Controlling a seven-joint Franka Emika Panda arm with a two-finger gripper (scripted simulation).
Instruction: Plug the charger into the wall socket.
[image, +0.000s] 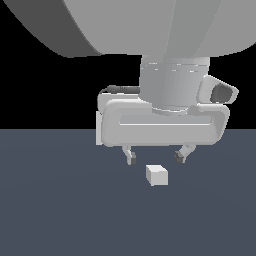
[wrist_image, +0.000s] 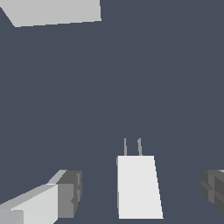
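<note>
Your white two-fingered gripper (image: 155, 156) hangs just below the middle of the exterior view, beneath the pale grey arm body (image: 165, 120) that fills the upper half of that frame. Its jaws stand spread wide, with nothing between the dark pads. The small white box-shaped charger (image: 157, 175) rests on the flat slate-grey floor (image: 60, 210), just below centre in the exterior view, roughly between the two fingertips but lower in the frame than both. You cannot tell from that view whether it lies directly under the fingers or nearer the camera. In the wrist view, the charger (wrist_image: 138, 186) sits at the lower centre of the frame, with two thin grey prongs (wrist_image: 132, 147) standing out from the end that faces up the frame. One finger (wrist_image: 65, 194), white with a grey pad, shows at the lower left of that frame, and the grey pad of the other (wrist_image: 213, 190) at the lower right edge. Open floor shows on either side of the charger, so neither pad touches it. A flat white panel, the wall socket (wrist_image: 54, 11), appears at the upper left corner of the wrist view, cut off by the frame edge and well apart from the charger. Its centre markings are not visible to you. The prongs point toward the top of the frame, while the panel lies off to the left of that line.
</note>
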